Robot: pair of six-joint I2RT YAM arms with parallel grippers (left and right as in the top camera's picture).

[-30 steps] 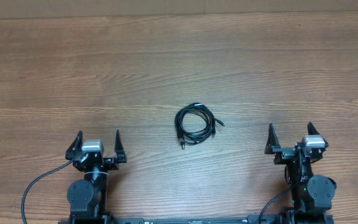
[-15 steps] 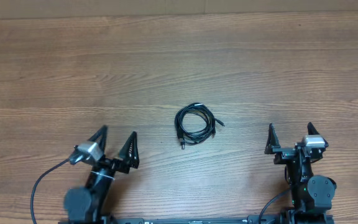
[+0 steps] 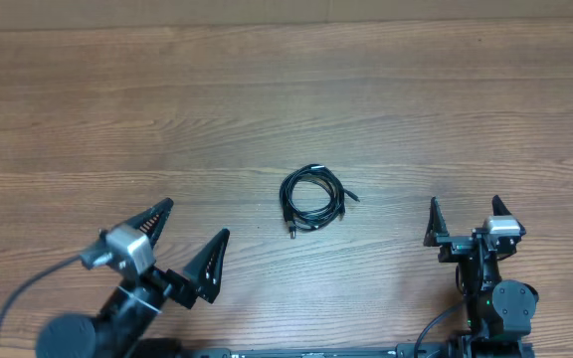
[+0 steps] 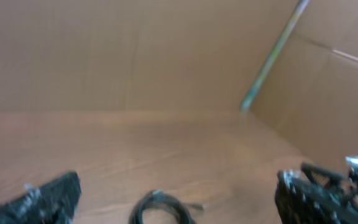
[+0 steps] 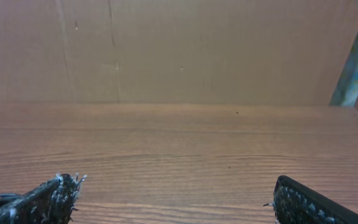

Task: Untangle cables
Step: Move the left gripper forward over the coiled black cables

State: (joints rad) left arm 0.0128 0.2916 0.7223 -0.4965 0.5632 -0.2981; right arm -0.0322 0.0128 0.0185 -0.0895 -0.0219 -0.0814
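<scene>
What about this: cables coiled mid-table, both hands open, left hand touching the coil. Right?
No. Overhead shows the left hand apart from the cables, not touching them. The rest holds: coiled mid table, left and right hand open.

A small coil of thin black cables (image 3: 311, 196) lies on the brown wooden table (image 3: 386, 99), about at its middle, with bare table all around it. The black two-finger left gripper (image 3: 197, 219) stands nearer to the robot's edge and to the left of the coil, apart from it, its fingers pointing slantwise toward the coil. The black two-finger right gripper (image 3: 465, 201) stands to the right of the coil, well apart. Behind the table's far edge rises a brown cardboard wall (image 5: 197, 50).
</scene>
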